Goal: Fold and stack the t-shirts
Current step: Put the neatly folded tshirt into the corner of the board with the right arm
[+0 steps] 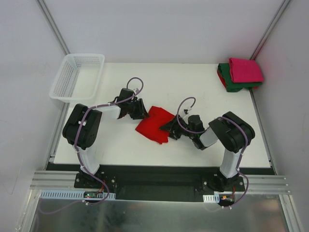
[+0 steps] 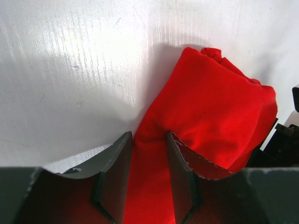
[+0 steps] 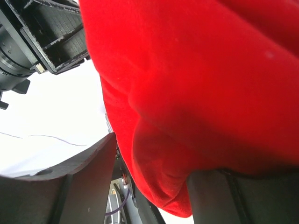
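Note:
The bright red t-shirt (image 1: pixel 153 124), folded small, lies mid-table between my two grippers. My left gripper (image 1: pixel 141 112) is at its far left corner, and in the left wrist view (image 2: pixel 149 135) its jaws are closing on a fold of the red t-shirt (image 2: pixel 210 102). My right gripper (image 1: pixel 170 129) is at the shirt's right edge. In the right wrist view (image 3: pixel 152 156) its jaws stand apart, and the red t-shirt (image 3: pixel 196 70) drapes over the right finger (image 3: pixel 233 196) without touching the left one. The magenta-pink t-shirt (image 1: pixel 245 69) lies folded on the dark green t-shirt (image 1: pixel 231 83) at the back right corner.
A white mesh basket (image 1: pixel 65 92) hangs over the table's back left corner. The white table (image 1: pixel 193 87) ends at a wall rail on the right and a metal frame at the near edge.

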Action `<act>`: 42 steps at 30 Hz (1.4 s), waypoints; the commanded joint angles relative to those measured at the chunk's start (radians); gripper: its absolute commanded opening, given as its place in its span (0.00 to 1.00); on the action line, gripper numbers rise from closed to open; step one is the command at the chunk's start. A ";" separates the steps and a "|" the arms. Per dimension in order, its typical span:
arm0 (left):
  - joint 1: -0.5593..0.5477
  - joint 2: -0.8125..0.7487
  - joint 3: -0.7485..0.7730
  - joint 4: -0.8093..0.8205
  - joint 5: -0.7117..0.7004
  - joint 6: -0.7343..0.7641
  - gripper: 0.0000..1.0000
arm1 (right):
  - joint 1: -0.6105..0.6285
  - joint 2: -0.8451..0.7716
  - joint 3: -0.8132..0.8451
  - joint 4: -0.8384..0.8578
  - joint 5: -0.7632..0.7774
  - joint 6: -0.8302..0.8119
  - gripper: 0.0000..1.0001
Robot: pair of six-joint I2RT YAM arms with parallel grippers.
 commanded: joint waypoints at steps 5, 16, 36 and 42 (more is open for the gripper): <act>-0.034 -0.059 -0.031 -0.021 0.018 0.021 0.35 | 0.068 0.119 0.019 -0.240 0.116 -0.009 0.62; -0.045 -0.096 -0.068 -0.026 0.013 0.010 0.34 | 0.070 0.051 0.149 -0.506 0.211 -0.078 0.62; -0.044 -0.116 -0.087 -0.030 0.008 0.009 0.33 | 0.094 0.143 0.277 -0.581 0.203 -0.104 0.26; -0.045 -0.126 -0.096 -0.033 0.004 0.010 0.33 | 0.097 0.143 0.282 -0.575 0.194 -0.113 0.01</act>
